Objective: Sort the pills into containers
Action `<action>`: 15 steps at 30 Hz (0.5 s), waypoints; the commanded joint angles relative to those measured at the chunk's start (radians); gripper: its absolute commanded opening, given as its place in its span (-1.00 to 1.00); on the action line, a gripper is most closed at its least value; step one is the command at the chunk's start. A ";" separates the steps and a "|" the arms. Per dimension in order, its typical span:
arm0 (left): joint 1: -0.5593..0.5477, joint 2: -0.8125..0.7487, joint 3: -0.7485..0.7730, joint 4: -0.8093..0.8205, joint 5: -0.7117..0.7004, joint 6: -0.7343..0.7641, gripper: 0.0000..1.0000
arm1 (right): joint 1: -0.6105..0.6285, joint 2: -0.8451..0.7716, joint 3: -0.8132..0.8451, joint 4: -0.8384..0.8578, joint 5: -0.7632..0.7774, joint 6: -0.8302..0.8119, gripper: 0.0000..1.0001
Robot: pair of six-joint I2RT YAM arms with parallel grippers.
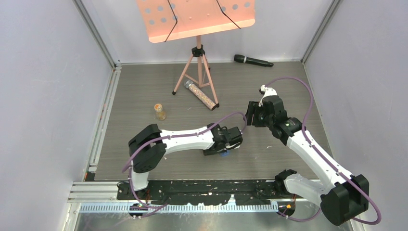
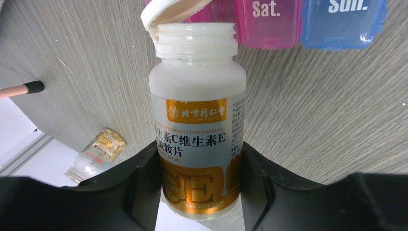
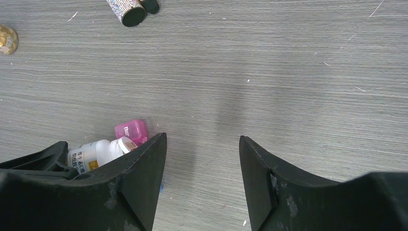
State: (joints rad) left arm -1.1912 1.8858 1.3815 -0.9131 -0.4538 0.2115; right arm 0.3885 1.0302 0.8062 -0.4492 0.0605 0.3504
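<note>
Pouring step: your left gripper [image 2: 199,155] jaws pinch the open vitamin bottle [image 2: 195,96], mouth near the pill box [image 2: 269,21]; next tip it over one compartment; right gripper [image 3: 202,144] jaws spread, empty.

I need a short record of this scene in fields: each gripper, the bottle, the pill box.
left gripper: shut on the white bottle
white bottle: cap tipped up, mouth toward the pill box
pill box: on the table beyond the bottle mouth; Sat. lid and Sun. lid look closed
right gripper: open, holding nothing, above the table
</note>
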 commanded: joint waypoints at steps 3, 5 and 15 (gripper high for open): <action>-0.007 0.012 0.054 -0.056 -0.020 -0.017 -1.00 | -0.005 -0.002 -0.004 0.041 -0.003 -0.004 0.27; -0.007 0.015 0.060 -0.061 -0.027 -0.020 -1.00 | -0.004 -0.004 -0.004 0.042 -0.004 -0.004 0.27; -0.006 0.003 0.052 -0.047 -0.023 -0.033 -1.00 | -0.007 -0.008 -0.008 0.044 -0.007 -0.002 0.27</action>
State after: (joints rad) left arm -1.1915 1.9072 1.4178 -0.9558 -0.4557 0.1902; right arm 0.3885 1.0302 0.8017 -0.4416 0.0574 0.3504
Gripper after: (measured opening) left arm 0.542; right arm 0.636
